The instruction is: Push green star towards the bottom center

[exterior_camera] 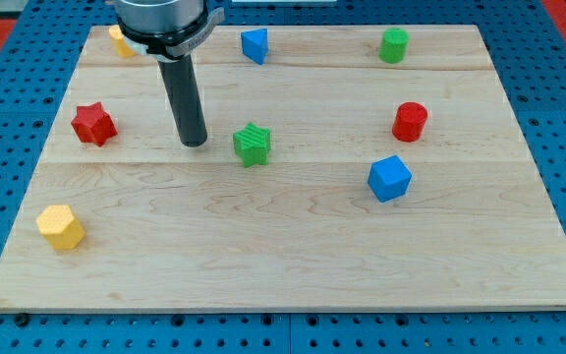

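The green star (pixel 253 144) lies near the middle of the wooden board (pixel 283 275), slightly left of centre. My tip (pixel 195 144) rests on the board just to the star's left, with a small gap between them. The dark rod rises from the tip toward the view's top left.
A red star (pixel 93 124) lies at the left. A yellow block (pixel 61 227) is at the lower left, another yellow block (pixel 120 41) at the top left behind the rod. A blue block (pixel 254 44) and green cylinder (pixel 394 45) sit at the top. A red cylinder (pixel 410 121) and blue cube (pixel 389 178) lie at the right.
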Robot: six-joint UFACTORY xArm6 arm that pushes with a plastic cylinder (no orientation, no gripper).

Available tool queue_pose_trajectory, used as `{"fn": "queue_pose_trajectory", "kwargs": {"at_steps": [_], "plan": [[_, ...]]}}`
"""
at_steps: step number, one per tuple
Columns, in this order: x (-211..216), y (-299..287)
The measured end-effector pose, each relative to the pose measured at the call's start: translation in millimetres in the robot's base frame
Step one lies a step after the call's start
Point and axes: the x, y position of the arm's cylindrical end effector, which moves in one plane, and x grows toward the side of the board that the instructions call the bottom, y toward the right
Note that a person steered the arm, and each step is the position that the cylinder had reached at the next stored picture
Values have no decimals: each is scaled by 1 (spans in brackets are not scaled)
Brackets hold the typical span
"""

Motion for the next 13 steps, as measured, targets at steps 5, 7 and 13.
{"fn": "queue_pose_trajectory", "kwargs": {"at_steps": [5,7,13], "plan": [[23,69],[9,77],[90,105]]}}
